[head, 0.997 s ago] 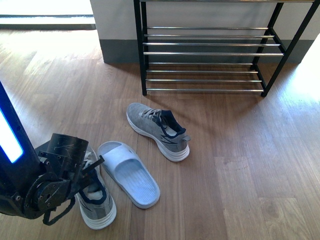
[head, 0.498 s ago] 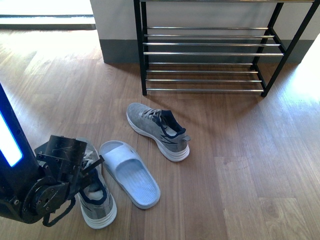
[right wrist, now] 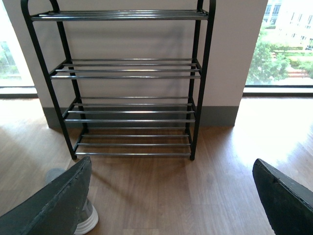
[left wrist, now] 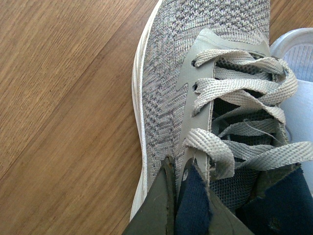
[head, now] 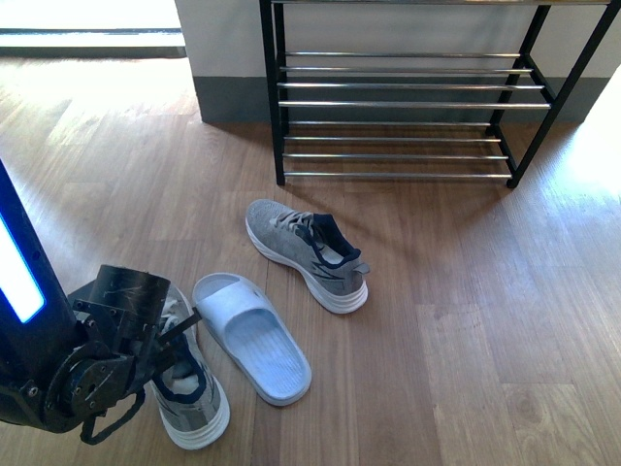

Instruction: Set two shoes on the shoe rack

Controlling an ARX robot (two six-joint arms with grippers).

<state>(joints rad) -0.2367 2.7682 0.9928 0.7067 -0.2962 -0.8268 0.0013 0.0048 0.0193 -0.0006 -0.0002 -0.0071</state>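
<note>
left jaws closed on the near sneaker (head: 199,413). in the left wrist view they pinch the navy collar beside the top lace holes, one jaw outside the shoe wall and one inside the opening. our reading of why: the collar is the one thin edge narrow jaws can close on, while the sole and toe look too broad. the sneaker is at the lower left of the front view, heel toward us, partly hidden under the left arm (head: 58,379). we cannot tell whether its sole has left the floor (head: 466,320). right jaws are spread wide and hold nothing. that wrist camera looks straight at the shoe rack (head: 408,104), probably parked there for the second shoe. the rack stands against the wall (head: 223,39), and no shoe shows on any tier in view, so neither placement is done. around the grasp, a pale blue slide (head: 254,338) lies just beside the near sneaker on its rack side; we cannot tell whether they touch. the far sneaker (head: 306,252) lies between the slide and the rack, apart from both. our judgement is that a straight carry to the rack passes over both, so the lift must clear them. held by one side of a soft collar, the shoe may tilt or slip. the rods are thin with gaps, so the sole should span several.
</note>
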